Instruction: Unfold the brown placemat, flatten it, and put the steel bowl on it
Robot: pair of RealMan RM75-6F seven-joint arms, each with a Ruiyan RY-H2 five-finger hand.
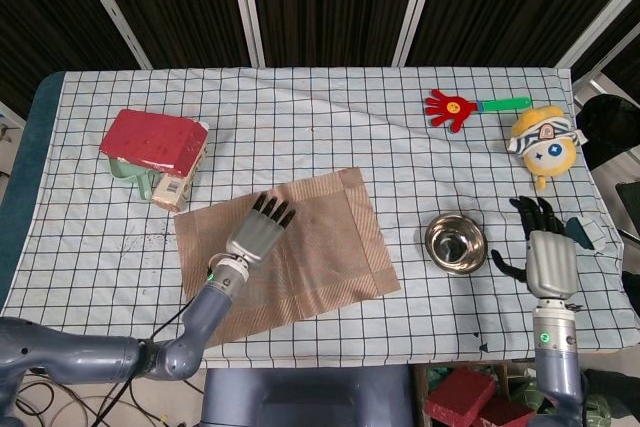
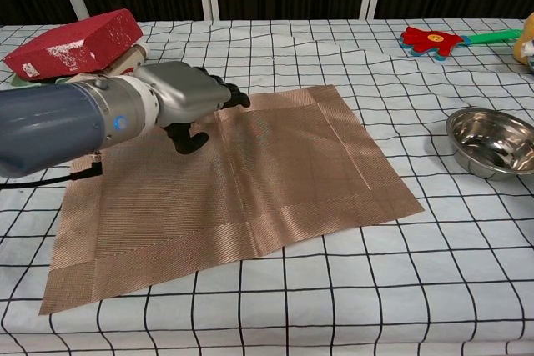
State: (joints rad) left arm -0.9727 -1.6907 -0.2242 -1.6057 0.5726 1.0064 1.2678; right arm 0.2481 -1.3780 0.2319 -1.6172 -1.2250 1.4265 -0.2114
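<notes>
Placemat: the brown placemat point(image 1: 285, 252) lies unfolded on the checked tablecloth point(image 1: 300, 117).
Left hand: my left hand point(image 1: 258, 232) hovers over it, fingers spread, empty; flattening underway.
Right hand: my right hand point(image 1: 546, 252) is empty, fingers apart.
Left to do: the steel bowl point(image 1: 455, 242), just beside my right hand, is off the mat.

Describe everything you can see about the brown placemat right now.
The placemat is a brown, woven-looking rectangle with a wide border band in a slightly different weave. It lies unfolded on the checked tablecloth, turned a little askew to the table's edges. A faint crease line runs across it near the middle, and it is not fully flat there. The left hand is over its middle with fingers spread, palm down; actual contact can't be confirmed. The steel bowl sits apart to its right, not on it.
</notes>
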